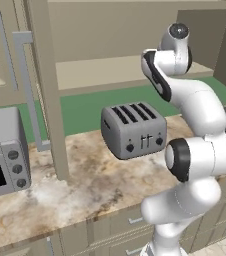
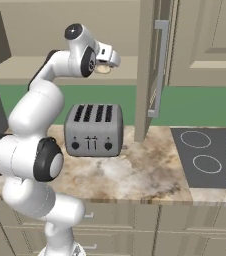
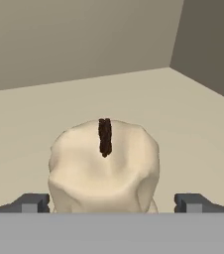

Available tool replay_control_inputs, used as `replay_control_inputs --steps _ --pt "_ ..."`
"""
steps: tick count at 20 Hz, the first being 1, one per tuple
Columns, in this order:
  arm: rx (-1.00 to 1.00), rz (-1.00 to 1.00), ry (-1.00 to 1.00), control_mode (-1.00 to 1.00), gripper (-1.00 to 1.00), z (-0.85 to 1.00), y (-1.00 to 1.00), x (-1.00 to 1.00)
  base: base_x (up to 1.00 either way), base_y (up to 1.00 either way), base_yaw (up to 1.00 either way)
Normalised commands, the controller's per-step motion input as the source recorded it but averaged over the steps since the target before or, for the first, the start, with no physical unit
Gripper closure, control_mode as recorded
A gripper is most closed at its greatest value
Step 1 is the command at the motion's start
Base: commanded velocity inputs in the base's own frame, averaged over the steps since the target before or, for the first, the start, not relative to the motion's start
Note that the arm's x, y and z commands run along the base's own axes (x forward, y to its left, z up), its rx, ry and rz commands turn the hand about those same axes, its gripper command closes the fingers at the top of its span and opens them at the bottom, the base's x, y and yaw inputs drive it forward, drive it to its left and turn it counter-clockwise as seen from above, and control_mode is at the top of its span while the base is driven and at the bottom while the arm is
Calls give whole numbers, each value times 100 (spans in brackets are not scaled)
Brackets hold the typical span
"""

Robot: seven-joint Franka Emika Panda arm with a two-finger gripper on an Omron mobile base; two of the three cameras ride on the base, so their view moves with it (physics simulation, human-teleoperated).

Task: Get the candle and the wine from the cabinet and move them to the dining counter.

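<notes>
The fingers are standing wide apart on either side of the cream candle, which is sitting on the cabinet shelf; they should be closing evenly across its lumpy waist. Its base is being cut off from view, and the wine is nowhere to be made out.

A: What sits on the marbled desk?
B: A silver toaster with 4 slots, 2 dark knobs on its front. At the far left, a grey toaster oven with 3 round dials.
A: And to the right?
B: A dark cooktop with ring burners, set flush into the top. A green backsplash runs behind, and beige drawer fronts with short handles sit below the edge
</notes>
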Motion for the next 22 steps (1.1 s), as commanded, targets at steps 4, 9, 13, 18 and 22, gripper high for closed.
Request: replay_control_inputs --steps 4,9,13,18,22 --pt "0 0 0 -100 -100 0 0 13 0 0 0" --pt "0 0 0 -100 -100 0 0 1 0 0 0" --pt "0 0 0 -100 -100 0 0 0 0 0 0" --pt "0 0 0 -100 -100 0 0 0 0 0 0" --pt "0 0 0 -100 100 0 0 0 0 0 0"
